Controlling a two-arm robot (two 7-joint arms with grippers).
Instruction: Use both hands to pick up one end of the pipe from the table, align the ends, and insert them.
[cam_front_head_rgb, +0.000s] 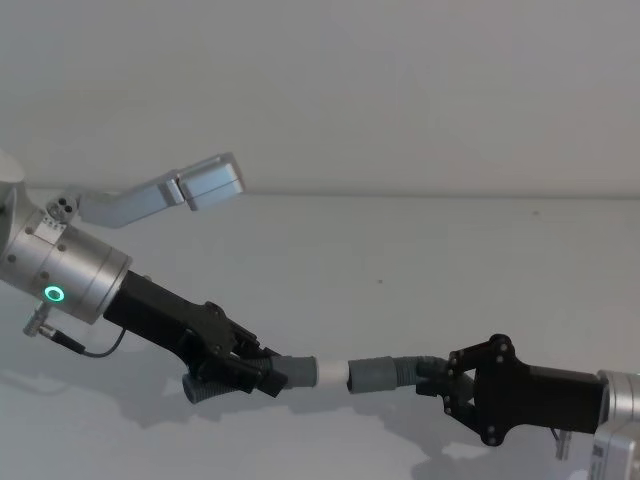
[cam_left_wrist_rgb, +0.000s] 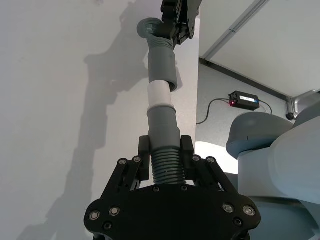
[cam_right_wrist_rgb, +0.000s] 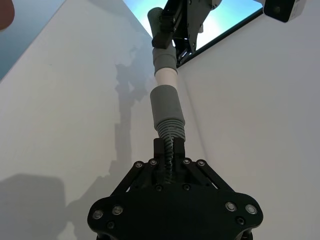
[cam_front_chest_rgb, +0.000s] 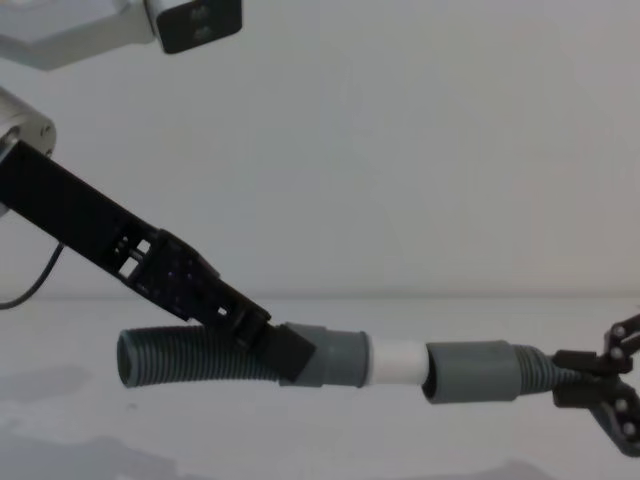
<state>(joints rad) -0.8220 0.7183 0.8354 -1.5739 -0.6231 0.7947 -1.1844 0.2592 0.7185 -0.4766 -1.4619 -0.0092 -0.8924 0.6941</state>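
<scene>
In the head view, the left gripper (cam_front_head_rgb: 262, 368) is closed on the left hose piece (cam_front_head_rgb: 205, 388), just behind its grey cuff (cam_front_head_rgb: 296, 371). The white spigot (cam_front_head_rgb: 331, 373) sticks out of this cuff toward the socket cuff (cam_front_head_rgb: 372, 375) of the right hose piece (cam_front_head_rgb: 412, 371), which the right gripper (cam_front_head_rgb: 437, 378) clamps on the ribbed part. Both pieces are lifted above the table (cam_front_head_rgb: 400, 270). The spigot tip is at the mouth of the socket, so I judge that the ends are almost in line and the pushing together is starting.

In the left wrist view, the fingers (cam_left_wrist_rgb: 145, 152) of the left gripper squeeze the ribs close behind the cuff. I think this short hold keeps the soft hose from bending during the push. Beyond the spigot, the socket looks slightly tilted against it. A small black box (cam_left_wrist_rgb: 243, 100) with a cable lies far from the socket, out of the way.

In the right wrist view, the right gripper (cam_right_wrist_rgb: 169, 150) grasps its hose behind the socket, and the spigot stands straight in front of the socket.

In the chest view, the spigot tip meets the socket mouth, perhaps a little inside; how deep I cannot tell. A grey camera arm (cam_front_chest_rgb: 150, 25) hangs high above the spigot, and nothing stands between the two ends.
</scene>
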